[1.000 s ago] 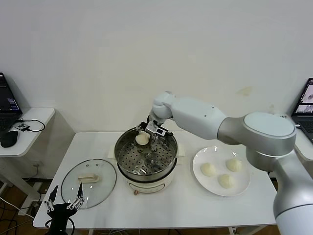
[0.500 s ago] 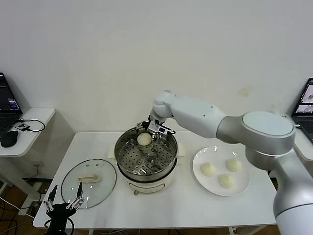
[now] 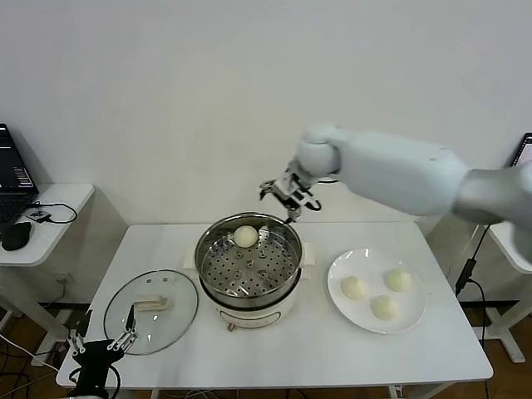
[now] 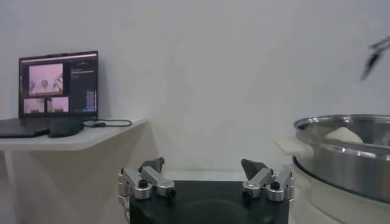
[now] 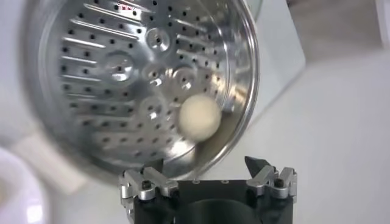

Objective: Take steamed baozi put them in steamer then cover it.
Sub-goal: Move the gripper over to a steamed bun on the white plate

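While one baozi (image 3: 244, 236) sits in the steamer (image 3: 249, 287) (far side), the right gripper (image 3: 287, 196) hangs open above.

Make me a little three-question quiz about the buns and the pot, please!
1. How many buns lie on the plate?
2. True or false: the lid is on the steamer.
3. The right gripper is: A) squeezing a bun, B) open and empty above the steamer's far rim, C) resting on the lid.

Key: 1) three, plus one bun in the steamer; 2) false, it lies on the table beside it; 3) B.
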